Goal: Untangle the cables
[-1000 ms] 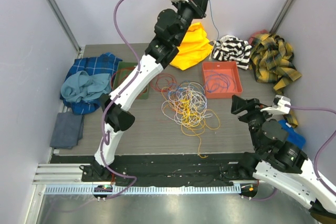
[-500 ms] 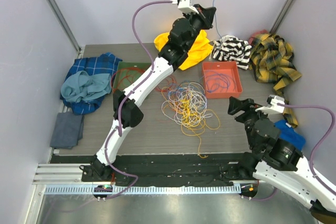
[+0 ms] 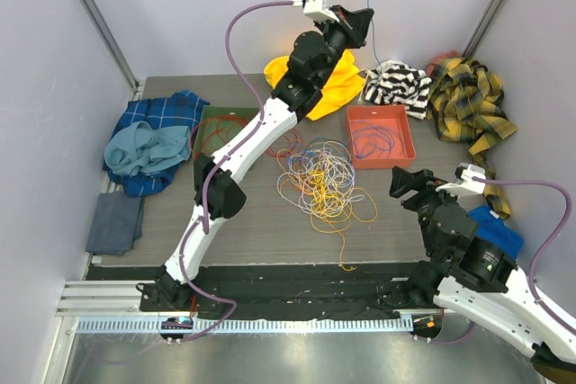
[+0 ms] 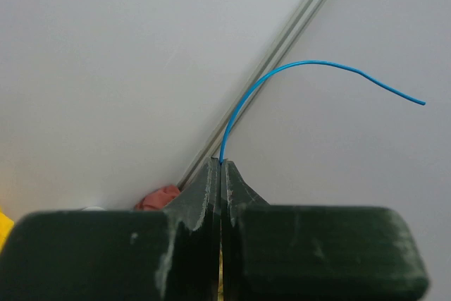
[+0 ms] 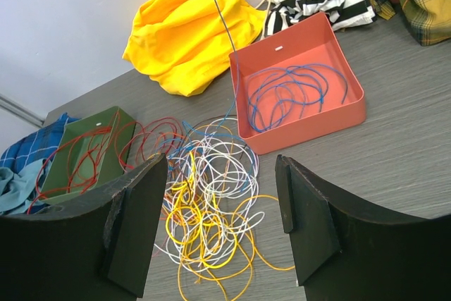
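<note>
while our left gripper [image 4: 220, 166], high at twelve o'clock, pinches one blue cable [image 4: 282, 74], our right gripper [image 5: 220, 174] gapes empty at four; the cables [image 3: 319, 179] lie tangled mid-table, nine o'clock of the tray [image 3: 382, 163].

heap of white/yellow/orange cables [image 3: 322, 182], loosely looped, lying flat | one blue cable [image 4: 317, 62] strung straight up off it, tip curling free | blue coils [image 5: 289, 93] in red tray [image 5: 310, 125] | red coils [image 5: 148, 137] spilling over green tray [image 5: 113, 121]
</note>
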